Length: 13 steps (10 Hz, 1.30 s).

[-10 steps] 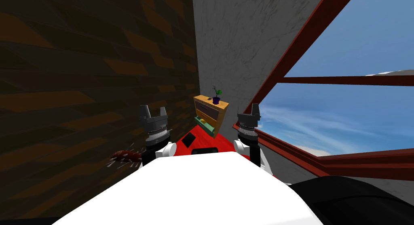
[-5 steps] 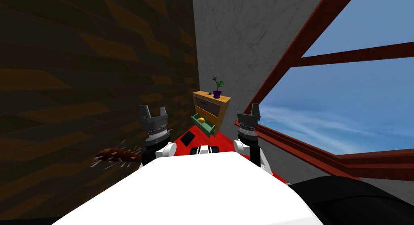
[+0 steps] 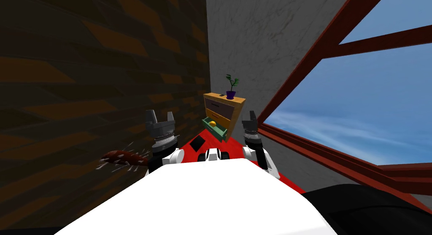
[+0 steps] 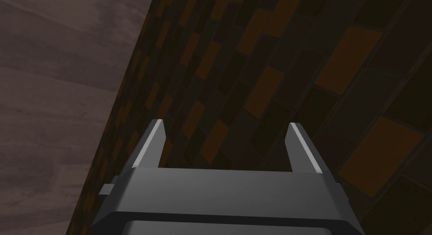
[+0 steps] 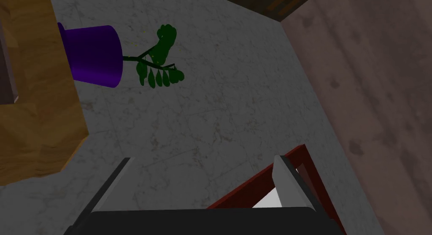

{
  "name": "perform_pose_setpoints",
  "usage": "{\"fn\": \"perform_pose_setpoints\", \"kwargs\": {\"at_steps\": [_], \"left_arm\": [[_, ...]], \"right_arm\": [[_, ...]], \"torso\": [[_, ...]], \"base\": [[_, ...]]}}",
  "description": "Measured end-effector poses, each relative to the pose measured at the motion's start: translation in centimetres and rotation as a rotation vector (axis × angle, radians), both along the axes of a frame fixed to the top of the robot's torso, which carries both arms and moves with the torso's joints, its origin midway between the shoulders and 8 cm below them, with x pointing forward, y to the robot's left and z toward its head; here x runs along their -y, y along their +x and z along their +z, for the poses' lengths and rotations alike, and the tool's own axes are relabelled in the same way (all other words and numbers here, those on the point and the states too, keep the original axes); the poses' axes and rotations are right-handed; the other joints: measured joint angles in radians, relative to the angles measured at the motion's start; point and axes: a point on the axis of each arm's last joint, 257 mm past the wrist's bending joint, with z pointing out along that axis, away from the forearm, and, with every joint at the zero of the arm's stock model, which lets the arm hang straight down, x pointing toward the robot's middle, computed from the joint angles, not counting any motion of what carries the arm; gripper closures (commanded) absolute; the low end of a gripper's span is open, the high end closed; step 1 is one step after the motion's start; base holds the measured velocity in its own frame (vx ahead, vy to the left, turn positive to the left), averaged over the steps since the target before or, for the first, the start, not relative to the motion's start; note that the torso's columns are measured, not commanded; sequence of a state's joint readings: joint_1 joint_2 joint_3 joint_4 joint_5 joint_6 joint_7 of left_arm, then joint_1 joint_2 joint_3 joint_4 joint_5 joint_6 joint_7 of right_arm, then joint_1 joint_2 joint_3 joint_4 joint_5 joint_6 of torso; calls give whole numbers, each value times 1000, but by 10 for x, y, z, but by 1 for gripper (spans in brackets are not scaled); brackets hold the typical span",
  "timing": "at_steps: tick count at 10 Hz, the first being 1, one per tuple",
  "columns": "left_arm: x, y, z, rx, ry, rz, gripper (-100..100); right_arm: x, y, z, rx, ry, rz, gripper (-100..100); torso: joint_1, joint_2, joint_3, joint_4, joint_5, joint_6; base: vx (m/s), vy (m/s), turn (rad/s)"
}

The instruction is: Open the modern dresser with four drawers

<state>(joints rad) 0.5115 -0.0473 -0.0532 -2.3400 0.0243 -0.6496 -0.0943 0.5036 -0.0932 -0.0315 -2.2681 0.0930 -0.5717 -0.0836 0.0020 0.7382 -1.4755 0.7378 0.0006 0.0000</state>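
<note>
The dresser (image 3: 225,111) is a small orange-brown wooden chest with grey-purple drawer fronts, standing ahead against the grey wall. Its green lower drawer (image 3: 215,130) is pulled out, with a yellow thing (image 3: 213,123) inside. A plant in a purple pot (image 3: 230,93) stands on top. My right gripper (image 3: 250,116) is open, raised just right of the dresser and short of it. The right wrist view has the open right gripper (image 5: 202,169) near the dresser's wooden side (image 5: 38,118) and the purple pot (image 5: 93,55). My left gripper (image 3: 160,117) is open, held up by the brick wall; its fingers (image 4: 149,144) are empty.
A dark brick wall (image 3: 84,85) runs along the left. A red-framed window (image 3: 320,148) slants along the right. The floor before the dresser is red (image 3: 187,149), with a flat black thing (image 3: 197,144) on it. A dark red spiky object (image 3: 122,158) lies by my left arm.
I have moved, so the whole head view has shifted. My right hand has turned and moved inward toward the dresser. The green drawer was out in every frame. The left arm has kept still.
</note>
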Motion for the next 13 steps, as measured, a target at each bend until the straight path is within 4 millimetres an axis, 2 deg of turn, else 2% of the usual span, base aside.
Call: {"fn": "perform_pose_setpoints", "kwargs": {"at_steps": [2, 4, 7, 8, 9, 11, 13], "left_arm": [[0, 0, 0, 0, 0, 0, 0], [0, 0, 0, 0, 0, 0, 0], [0, 0, 0, 0, 0, 0, 0], [0, 0, 0, 0, 0, 0, 0], [0, 0, 0, 0, 0, 0, 0], [0, 0, 0, 0, 0, 0, 0], [0, 0, 0, 0, 0, 0, 0]], "right_arm": [[-5, 15, -15, -59, -28, -3, -100], [-14, 34, -52, -171, -83, -13, -100], [-17, 56, -89, -282, -134, -27, -100], [-22, 63, -108, -325, -159, -30, -100], [-24, 67, -115, -353, -175, -36, -100], [-27, 77, -142, -430, -218, -47, -100], [-33, 89, -174, -511, -265, -60, -100]], "torso": [[-3, -1, -1, 0, -1, 0], [1, 1, 0, 0, 0, 0], [-5, -1, -1, 0, -1, 0], [-2, -2, -1, 0, -1, 0], [-2, 0, -1, 0, 0, 0], [-2, 1, 0, 0, -1, 0], [-3, 0, 0, 0, -1, 0]], "base": [[10, 112, 60], [-8, 142, 52], [16, 89, 53], [14, 94, 35], [10, 105, 69], [8, 101, 53], [10, 104, 60]]}}
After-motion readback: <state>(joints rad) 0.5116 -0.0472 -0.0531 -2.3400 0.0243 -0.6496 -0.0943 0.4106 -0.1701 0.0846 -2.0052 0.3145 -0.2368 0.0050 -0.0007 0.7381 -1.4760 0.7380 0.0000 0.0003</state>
